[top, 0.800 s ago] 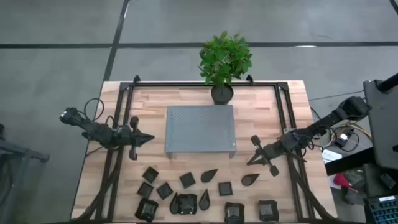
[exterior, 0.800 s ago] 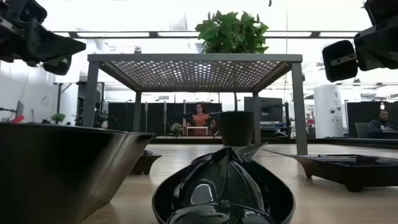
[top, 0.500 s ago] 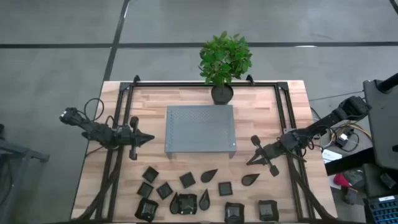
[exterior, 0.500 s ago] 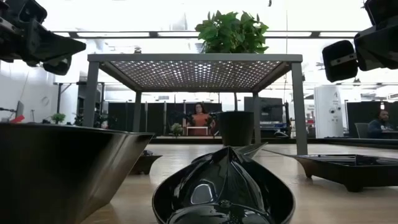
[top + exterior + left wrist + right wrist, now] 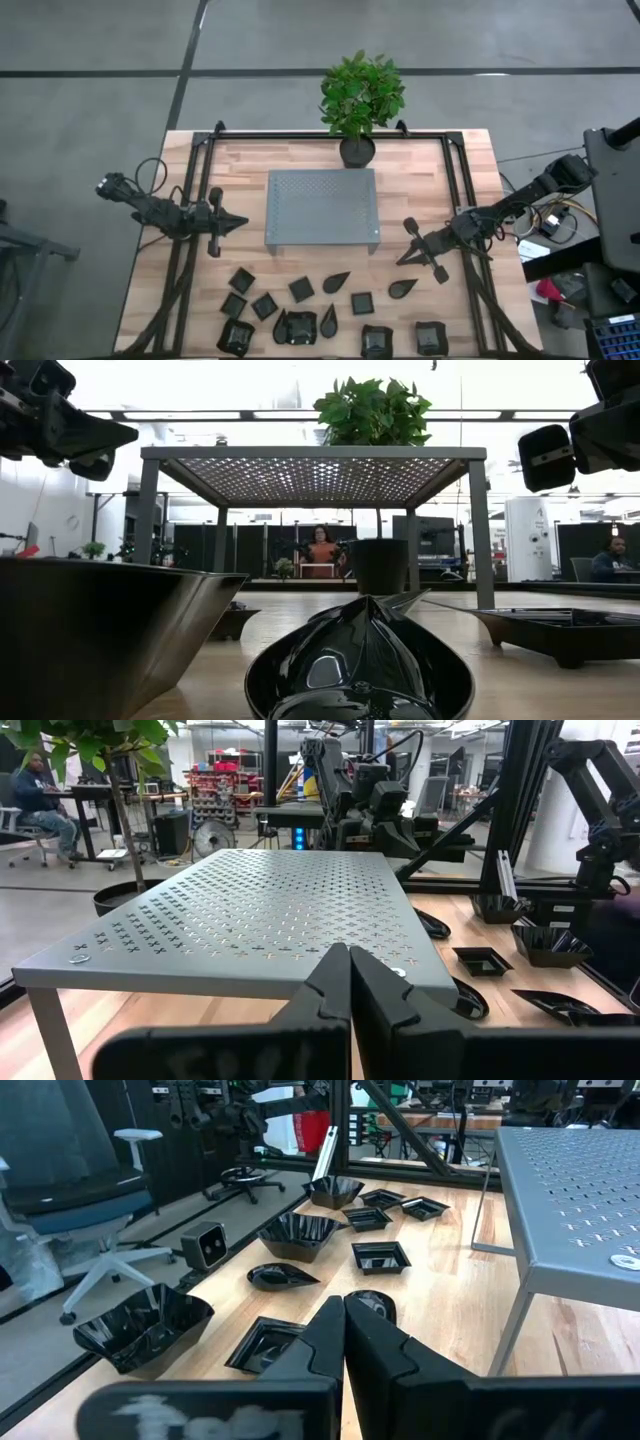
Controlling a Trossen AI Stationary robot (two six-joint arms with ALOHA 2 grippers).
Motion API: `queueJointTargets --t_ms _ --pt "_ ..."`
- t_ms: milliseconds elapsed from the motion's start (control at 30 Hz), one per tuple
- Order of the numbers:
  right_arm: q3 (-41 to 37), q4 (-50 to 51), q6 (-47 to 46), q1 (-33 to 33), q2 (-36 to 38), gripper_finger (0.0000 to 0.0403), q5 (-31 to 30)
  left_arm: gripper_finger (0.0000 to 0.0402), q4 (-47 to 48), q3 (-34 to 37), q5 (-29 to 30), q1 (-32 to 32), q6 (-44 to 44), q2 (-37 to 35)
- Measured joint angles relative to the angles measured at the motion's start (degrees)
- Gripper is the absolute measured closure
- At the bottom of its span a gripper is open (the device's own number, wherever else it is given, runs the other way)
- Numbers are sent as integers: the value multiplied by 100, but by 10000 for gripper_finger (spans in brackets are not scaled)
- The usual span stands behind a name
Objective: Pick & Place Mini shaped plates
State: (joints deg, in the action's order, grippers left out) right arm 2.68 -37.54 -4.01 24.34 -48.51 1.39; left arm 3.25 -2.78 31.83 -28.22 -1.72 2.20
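Several mini shaped plates, small, black and glossy, rest on their bases on the wooden table's near part: a square one (image 5: 301, 290), a teardrop one (image 5: 336, 282) and a leaf one (image 5: 402, 288) among them. My left gripper (image 5: 243, 222) hovers shut to the left of the grey perforated platform (image 5: 320, 207), pointing at it (image 5: 348, 970). To the platform's near right my right gripper (image 5: 400, 262) hangs shut above the table, just beyond the leaf plate, facing the row of plates (image 5: 343, 1320). Neither gripper touches anything.
A black plant pot (image 5: 357, 150) with a green plant stands at the table's far edge behind the platform. Black frame rails (image 5: 190, 200) run along both table sides. In the low view a teardrop plate (image 5: 360, 660) and a big dish (image 5: 100, 630) fill the foreground.
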Motion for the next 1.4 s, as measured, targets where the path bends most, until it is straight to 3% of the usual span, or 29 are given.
queueJointTargets --t_ms 867,1267,1400 --pt "0 -102 271 -2 -2 394 2 401 -1 2 0 1 0 -2" --pt "0 -769 -2976 2 -8 394 0 401 -1 1 0 0 -1 -1" --pt "0 -1346 -3011 -2 -4 394 -159 401 -2 0 -2 -1 -2 -2"
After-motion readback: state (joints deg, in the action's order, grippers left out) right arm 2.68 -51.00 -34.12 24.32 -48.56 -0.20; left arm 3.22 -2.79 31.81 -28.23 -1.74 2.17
